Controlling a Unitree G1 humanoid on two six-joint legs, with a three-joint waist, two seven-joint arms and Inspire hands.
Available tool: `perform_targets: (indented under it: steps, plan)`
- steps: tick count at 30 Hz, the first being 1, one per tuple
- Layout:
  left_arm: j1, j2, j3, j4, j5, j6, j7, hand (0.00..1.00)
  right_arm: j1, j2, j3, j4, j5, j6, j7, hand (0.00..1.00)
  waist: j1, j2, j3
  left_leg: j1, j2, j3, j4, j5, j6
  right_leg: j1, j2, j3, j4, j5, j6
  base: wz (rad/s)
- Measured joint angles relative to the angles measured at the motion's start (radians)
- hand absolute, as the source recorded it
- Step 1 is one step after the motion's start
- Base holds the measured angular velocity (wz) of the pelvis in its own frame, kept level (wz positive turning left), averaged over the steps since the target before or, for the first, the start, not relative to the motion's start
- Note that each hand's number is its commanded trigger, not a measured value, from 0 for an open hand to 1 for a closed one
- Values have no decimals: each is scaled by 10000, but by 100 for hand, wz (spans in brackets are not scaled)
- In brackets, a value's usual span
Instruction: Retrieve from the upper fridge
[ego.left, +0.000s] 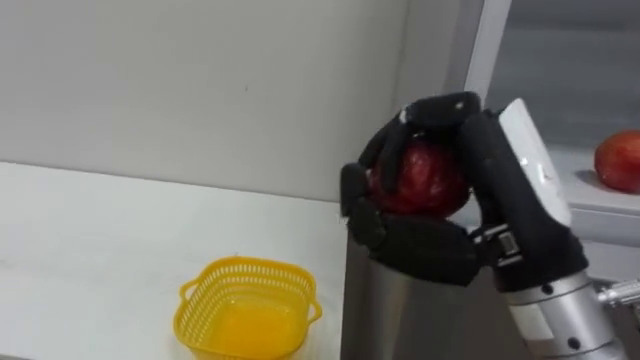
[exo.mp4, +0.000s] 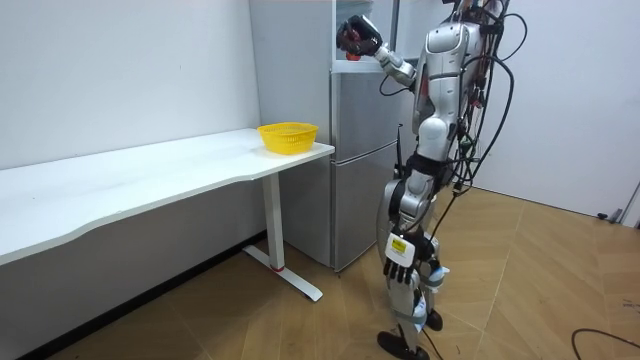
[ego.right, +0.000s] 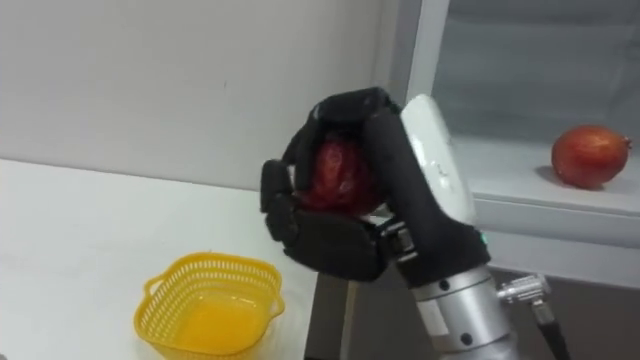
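The right hand (ego.left: 420, 245) is showing black segmented fingers, a white plate across its back and a small striped marking near the wrist. A silver cylindrical forearm is carrying a metal fitting at its side. In the room view, silver-grey shells are covering torso and legs, dark cables are looping behind the back, and the left hand (exo.mp4: 400, 270) is wearing a white-and-yellow tag.

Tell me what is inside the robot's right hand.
A red fruit, gripped in the right hand; only part of its skin shows, and the curled fingers cover the rest.
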Motion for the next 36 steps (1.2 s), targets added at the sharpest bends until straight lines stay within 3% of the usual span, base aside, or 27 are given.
perform_targets:
  steps: [2,8,13,16,21,24,30,34,36]
  plan:
    - [-71,35,-3,6,0,-11,-7,0,-3,-68,150,23,-9,0,224,100,193,-112,1,-82,-4,-16,7,0,0,27,-2,-24,8,2,-3,5]
    - [-75,268,158,-18,77,-10,-263,0,-766,-261,144,1026,-267,-8,428,100,425,-372,115,-102,-47,-292,42,-7,3,165,-30,-271,-12,4,-1,13]
    - [-23,514,303,-2,128,23,-268,0,-1351,-431,286,2085,-790,70,435,100,637,-505,107,-113,-77,-583,35,-3,-4,275,-43,-521,-28,1,3,15]
    - [-59,691,322,-17,130,65,-269,0,-1660,-898,548,2955,-785,281,536,100,911,-746,64,-99,-90,-707,92,10,-16,297,-54,-618,-14,1,3,10]
    - [-34,913,535,-39,148,102,-267,0,-1663,-1140,621,3427,-795,519,625,100,1204,-1186,156,-292,-149,-991,202,9,-12,292,-99,-906,-23,-1,6,15]
    - [27,998,630,-31,190,181,-267,0,-1757,-1341,875,3737,-950,551,592,100,1331,-1295,106,-354,-161,-1058,227,7,-12,295,-101,-1042,-28,-1,7,13]
    - [47,1283,709,-433,354,258,-267,0,-2333,-1777,1726,5115,-1507,653,555,100,1596,-1567,158,-523,-173,-1345,267,26,-46,289,-97,-1317,-32,-1,6,14]
    - [26,1354,697,-437,356,263,-267,0,-2385,-1808,2152,5822,-1511,627,352,100,1868,-1676,166,-605,-189,-1411,340,27,-48,282,-104,-1318,-28,-1,6,7]
    - [44,1431,707,-507,370,278,-279,0,-2419,-1808,2187,6150,-1511,624,351,100,2011,-1752,222,-681,-197,-1501,386,26,-48,264,-101,-1328,-32,-1,7,9]
